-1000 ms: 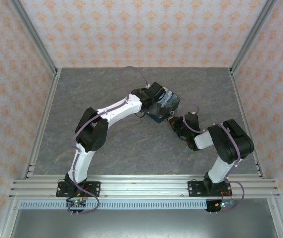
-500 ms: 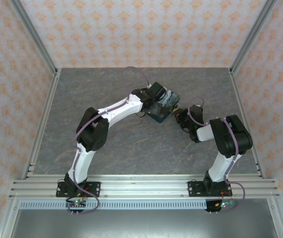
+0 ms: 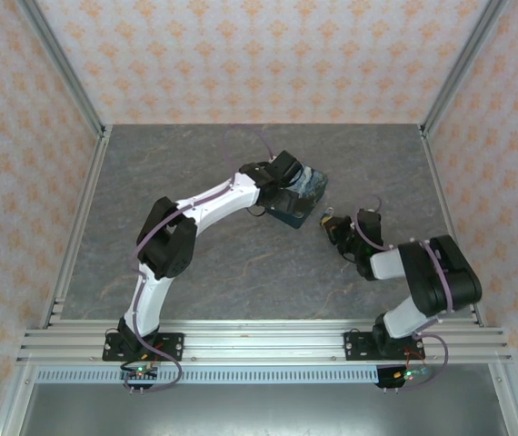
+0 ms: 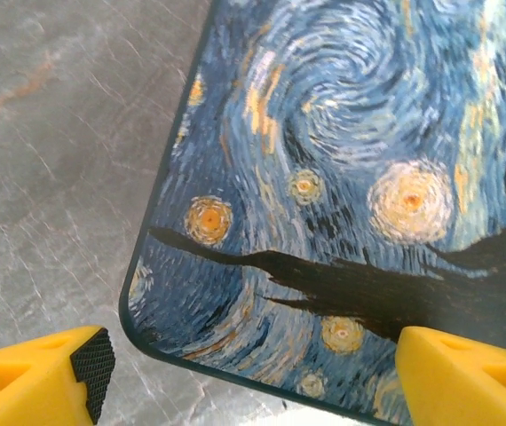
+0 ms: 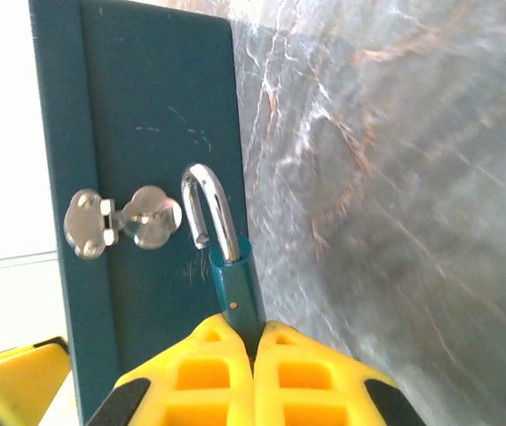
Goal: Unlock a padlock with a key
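Observation:
The padlock (image 5: 236, 286) is a small teal body with a silver shackle (image 5: 210, 209) that stands open, one end free. My right gripper (image 5: 255, 339) is shut on the teal body, just right of a silver hasp (image 5: 120, 222) on the dark blue side of a box (image 5: 146, 115). The key is hidden. That box (image 4: 342, 160) has a starry-night print on its top. My left gripper (image 4: 253, 386) hangs open over the box's corner, one pad (image 4: 93, 364) off its edge. From above, the left gripper (image 3: 284, 186) is at the box (image 3: 309, 189) and the right gripper (image 3: 330, 223) sits beside it.
The grey stone-patterned table (image 3: 195, 173) is walled by patterned panels and metal posts (image 3: 64, 68). An aluminium rail (image 3: 259, 341) along the near edge carries both arm bases. The right arm's elbow (image 3: 445, 272) hangs near the right front corner.
The right arm's elbow has swung down and to the right, and its gripper has drawn slightly back from the box. The left arm and the box have hardly moved.

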Controlling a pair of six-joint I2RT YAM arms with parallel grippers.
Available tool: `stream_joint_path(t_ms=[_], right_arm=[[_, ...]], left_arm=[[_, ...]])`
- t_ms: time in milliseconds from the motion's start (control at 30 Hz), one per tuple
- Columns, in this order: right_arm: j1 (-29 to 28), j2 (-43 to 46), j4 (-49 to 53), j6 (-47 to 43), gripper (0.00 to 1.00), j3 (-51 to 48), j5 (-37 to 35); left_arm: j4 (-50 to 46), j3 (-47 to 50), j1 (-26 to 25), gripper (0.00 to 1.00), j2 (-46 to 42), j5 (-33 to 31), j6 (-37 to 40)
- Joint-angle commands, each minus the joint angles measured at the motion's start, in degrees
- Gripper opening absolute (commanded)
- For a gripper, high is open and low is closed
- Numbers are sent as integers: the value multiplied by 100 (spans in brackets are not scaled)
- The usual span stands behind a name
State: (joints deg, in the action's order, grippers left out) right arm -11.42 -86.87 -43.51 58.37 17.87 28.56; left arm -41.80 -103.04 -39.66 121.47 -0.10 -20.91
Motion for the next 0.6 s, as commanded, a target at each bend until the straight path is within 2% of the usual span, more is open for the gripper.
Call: stream_joint_path(t_ms=[0, 100, 167, 400, 533, 567], right_arm=[[26, 726, 763, -169, 10, -309, -28], [26, 1611, 1784, -333, 43, -512, -179], [24, 2281, 2335, -376, 55, -599, -283], [26, 4477, 4374, -520, 80, -427, -789], [27, 4763, 5258, -1058, 98, 171, -1295], [26, 4696, 5475, -1240, 99, 389, -1512]], left_arm=[[-306, 348, -36, 86, -646, 351, -29], [-108, 814, -41, 88, -1138, 459, -159], [36, 1165, -36, 91, -1559, 469, -246], [313, 2216, -17, 96, -2901, 31, -405], [425, 2759, 23, 98, -3629, -801, -352], [509, 2938, 58, 99, -3832, -1063, -342]])
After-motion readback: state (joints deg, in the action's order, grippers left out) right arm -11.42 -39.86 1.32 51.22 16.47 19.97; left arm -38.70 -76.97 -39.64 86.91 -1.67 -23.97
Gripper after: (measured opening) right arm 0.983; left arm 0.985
